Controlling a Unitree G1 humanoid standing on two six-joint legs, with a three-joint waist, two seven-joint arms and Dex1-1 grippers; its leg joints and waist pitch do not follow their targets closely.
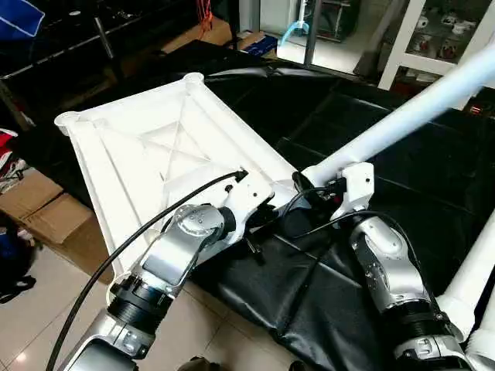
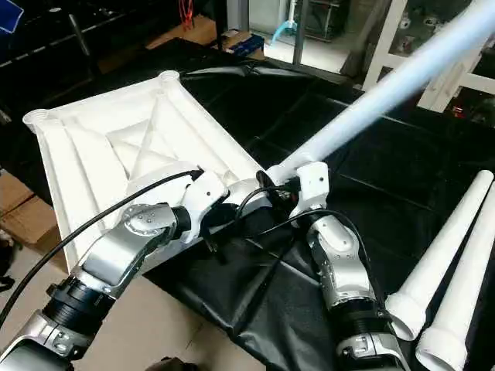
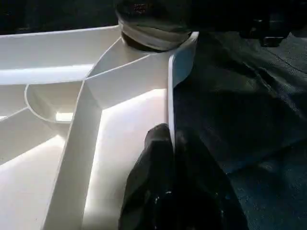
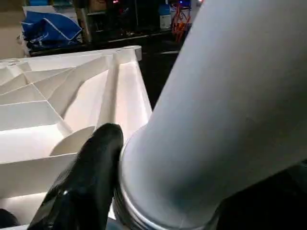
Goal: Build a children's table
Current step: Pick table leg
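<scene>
The white tabletop [image 1: 155,147] lies upside down on a black cloth, ribs up, with round sockets at its corners. My left gripper [image 3: 171,141] is shut on the tabletop's near rim wall, one finger on each side. A long white leg [image 1: 410,112] slants up to the right, its ringed lower end [image 3: 151,31] at the near corner socket. My right gripper [image 1: 331,189] grips that leg just above its end; one black finger [image 4: 91,163] presses against the leg's side. Two more legs [image 2: 452,247] lie side by side on the cloth at the right.
The black cloth [image 1: 325,294] covers the work surface and hangs over its near edge. Cardboard boxes [image 1: 46,209] sit on the tiled floor to the left. Shelves and clutter stand at the back right.
</scene>
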